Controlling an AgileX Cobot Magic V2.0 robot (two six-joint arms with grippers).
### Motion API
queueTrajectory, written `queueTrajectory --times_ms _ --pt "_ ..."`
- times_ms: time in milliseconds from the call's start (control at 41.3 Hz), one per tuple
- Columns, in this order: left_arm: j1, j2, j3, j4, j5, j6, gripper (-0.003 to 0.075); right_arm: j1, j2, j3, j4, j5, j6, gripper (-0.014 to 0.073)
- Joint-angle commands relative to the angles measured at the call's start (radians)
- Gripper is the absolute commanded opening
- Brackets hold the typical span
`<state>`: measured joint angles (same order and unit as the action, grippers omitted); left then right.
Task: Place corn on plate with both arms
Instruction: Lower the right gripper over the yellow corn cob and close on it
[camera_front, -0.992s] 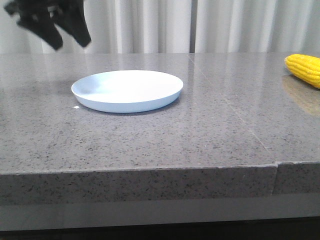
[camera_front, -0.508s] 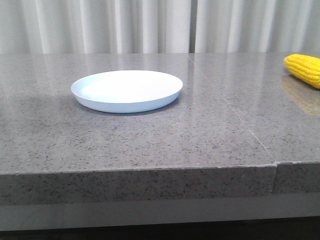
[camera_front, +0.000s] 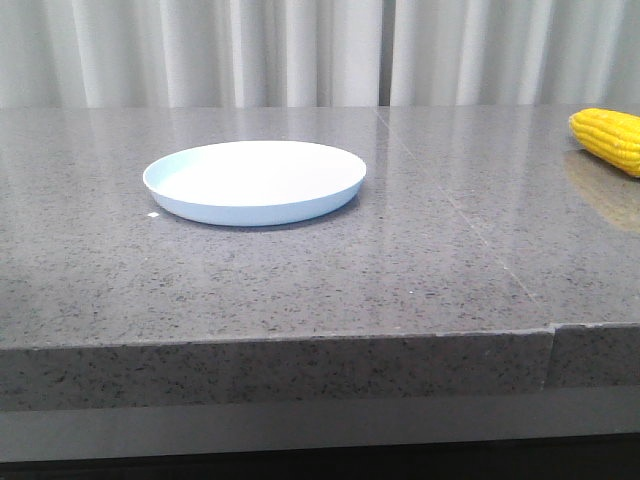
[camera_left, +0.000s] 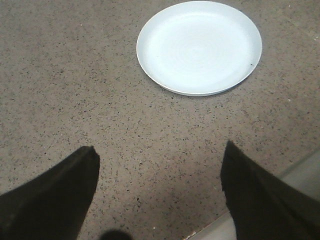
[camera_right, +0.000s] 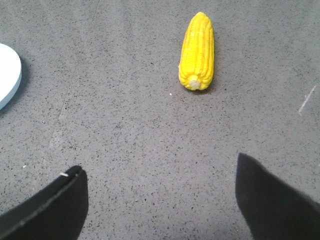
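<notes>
The pale blue-white plate (camera_front: 254, 180) sits empty on the grey stone table, left of centre; it also shows in the left wrist view (camera_left: 199, 46) and its edge in the right wrist view (camera_right: 7, 75). The yellow corn (camera_front: 610, 138) lies on the table at the far right edge; in the right wrist view the corn (camera_right: 198, 51) lies with its pale stub end toward the camera. My left gripper (camera_left: 160, 152) is open and empty above bare table, short of the plate. My right gripper (camera_right: 159, 167) is open and empty, short of the corn. Neither gripper shows in the front view.
The stone table (camera_front: 320, 270) has a front edge with a step at the lower right (camera_front: 552, 330). White curtains (camera_front: 320, 50) hang behind. A seam runs across the tabletop right of the plate. The table edge shows near my left gripper (camera_left: 300, 175).
One second ago my left gripper hung dark at the front view's upper left; it has since left that view. The plate and the corn have not moved.
</notes>
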<state>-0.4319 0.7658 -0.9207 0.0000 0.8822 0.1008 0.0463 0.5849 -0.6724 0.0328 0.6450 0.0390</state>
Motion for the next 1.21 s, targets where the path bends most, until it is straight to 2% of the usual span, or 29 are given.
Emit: queueTrajectory --times_ms 0,266,460,798,1185 --pt "-0.008 -0.064 0.001 -0.012 -0.076 -0.013 0.0491 -0.005 0.010 -0.031 -0.012 -0.080 -0.008 0.0626" --pt "-0.008 -0.106 0.009 -0.012 -0.074 -0.013 0.0491 -0.005 0.053 -0.040 -0.019 -0.072 -0.008 0.0648" --pt "-0.008 -0.106 0.009 -0.012 -0.076 -0.013 0.0491 -0.005 0.187 -0.125 -0.023 -0.024 -0.008 0.0647" --pt "-0.008 -0.106 0.009 -0.012 -0.076 -0.013 0.0490 -0.008 0.540 -0.420 -0.033 0.060 -0.008 0.0647" --pt "-0.008 -0.106 0.009 -0.012 -0.076 -0.013 0.0490 -0.106 0.910 -0.791 -0.033 0.117 -0.004 0.0647"
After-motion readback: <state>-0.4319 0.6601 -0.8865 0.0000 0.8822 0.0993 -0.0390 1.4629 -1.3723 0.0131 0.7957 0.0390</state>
